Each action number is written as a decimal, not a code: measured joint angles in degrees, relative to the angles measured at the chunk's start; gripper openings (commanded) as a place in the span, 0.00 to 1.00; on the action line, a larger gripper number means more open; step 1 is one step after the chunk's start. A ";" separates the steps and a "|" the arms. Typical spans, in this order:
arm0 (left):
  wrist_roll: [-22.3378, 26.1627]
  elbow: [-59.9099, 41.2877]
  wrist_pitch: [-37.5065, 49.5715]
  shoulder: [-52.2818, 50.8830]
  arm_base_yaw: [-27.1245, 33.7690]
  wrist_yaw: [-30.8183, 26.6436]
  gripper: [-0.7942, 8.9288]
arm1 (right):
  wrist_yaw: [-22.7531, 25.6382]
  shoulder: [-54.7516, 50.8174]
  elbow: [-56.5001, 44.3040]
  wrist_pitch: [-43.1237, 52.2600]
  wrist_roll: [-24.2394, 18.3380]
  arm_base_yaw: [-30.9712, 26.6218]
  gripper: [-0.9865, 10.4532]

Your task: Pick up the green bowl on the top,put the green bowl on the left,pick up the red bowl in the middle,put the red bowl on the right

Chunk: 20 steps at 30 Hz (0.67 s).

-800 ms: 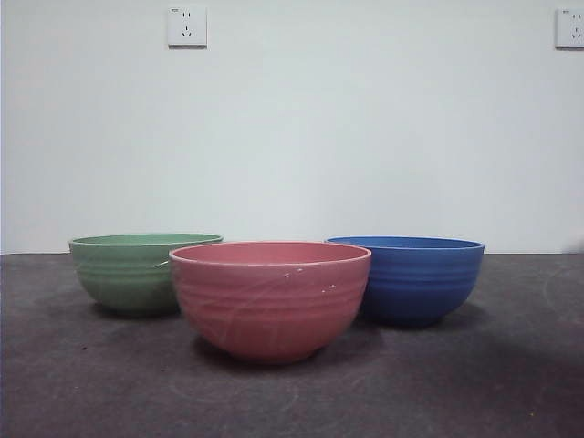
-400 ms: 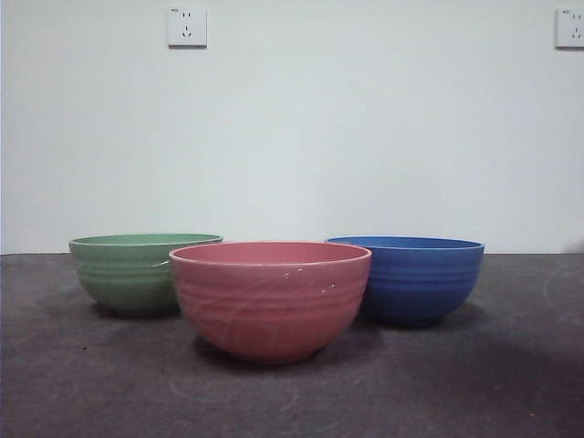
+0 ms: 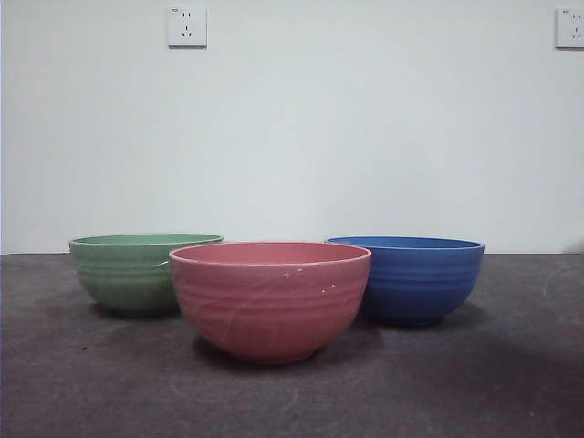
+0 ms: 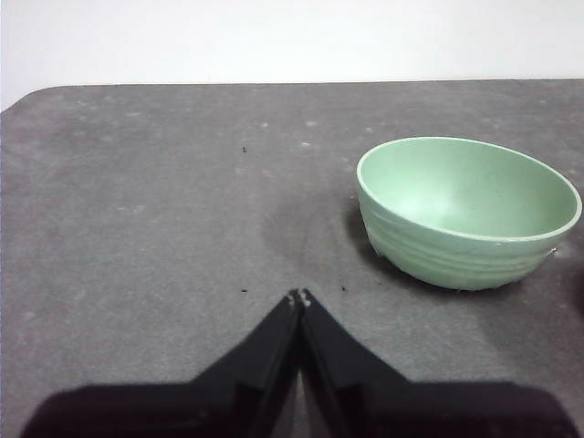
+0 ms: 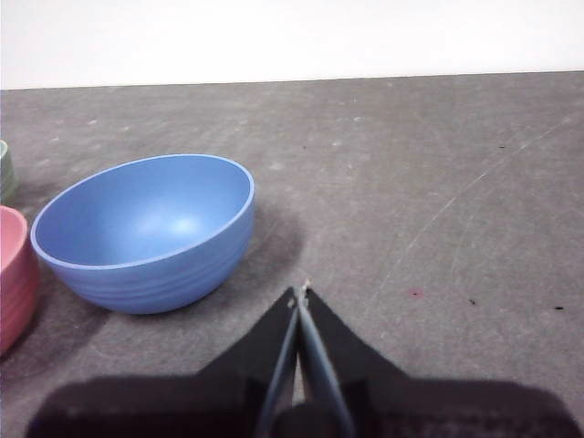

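Right now you have three round, deep, ribbed bowls standing upright and apart from stacking on the dark grey table (image 3: 511,383). The muted-green bowl (image 3: 137,274) sits toward the table's left side, the pinkish-red bowl (image 3: 270,299) stands in the middle and closest to the front edge, and the blue bowl (image 3: 420,278) sits to the right, farther back. From the front the red bowl overlaps the edges of both neighbours; you cannot tell from that view whether they touch. All three look empty inside where the wrist views show them.

Your left gripper (image 4: 299,297) has its black jaws pressed together, tips meeting, holding nothing. It hangs over bare table, with the green bowl near it but clearly apart.

Your right gripper (image 5: 299,294) likewise has its jaws pressed together and carries nothing. It is over bare table just beside the blue bowl, without touching it; a slice of the red bowl shows to the left of the blue one.

Neither arm appears in the front view. Two white wall sockets (image 3: 187,26) sit high on the pale wall behind the table's far edge.
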 measured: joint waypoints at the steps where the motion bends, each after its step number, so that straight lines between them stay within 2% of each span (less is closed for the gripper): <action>1: 0.00 0.00 0.00 0.00 0.00 0.00 0.08 | 0.00 0.00 0.00 0.02 0.00 0.00 0.09; 20: 0.00 0.00 0.00 0.00 0.00 0.00 0.08 | 0.00 0.00 0.00 0.00 0.00 0.00 0.09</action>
